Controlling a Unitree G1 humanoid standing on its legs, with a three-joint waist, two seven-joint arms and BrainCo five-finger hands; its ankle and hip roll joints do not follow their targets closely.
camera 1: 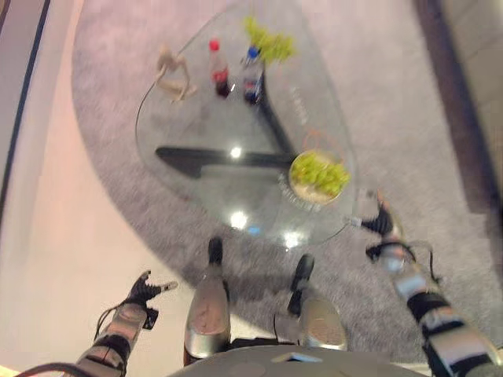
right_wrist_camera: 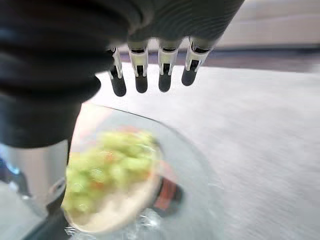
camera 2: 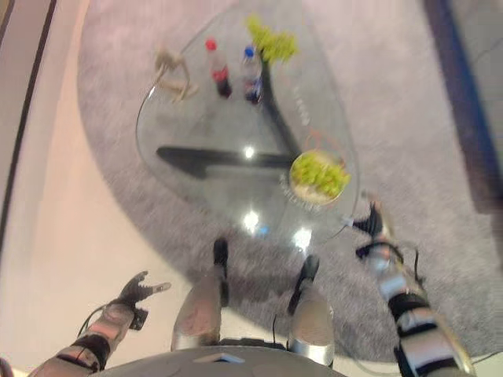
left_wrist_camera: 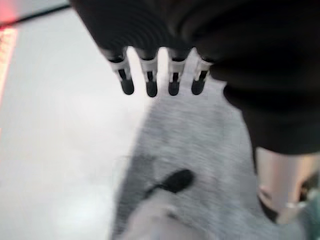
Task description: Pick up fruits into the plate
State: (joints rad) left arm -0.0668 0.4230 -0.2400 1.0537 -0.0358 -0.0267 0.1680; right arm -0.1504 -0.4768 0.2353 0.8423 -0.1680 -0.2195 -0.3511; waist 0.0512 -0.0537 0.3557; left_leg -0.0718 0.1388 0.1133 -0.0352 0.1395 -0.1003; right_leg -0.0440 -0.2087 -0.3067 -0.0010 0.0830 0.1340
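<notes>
Grapes: you see one green bunch on the one plate, just beyond the right hand; a second bunch lies beside two bottles. Both hands, left hand included, show straight fingers, holding nothing.

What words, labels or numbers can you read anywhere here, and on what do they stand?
None can be read.
Red-capped bottle: its label is too blurred to read.
Blue-capped bottle: its label is too blurred to read.
Glass table: faint pale marks by the plate of green fruit and further back on the glass may be lettering, but are too blurred to read.
</notes>
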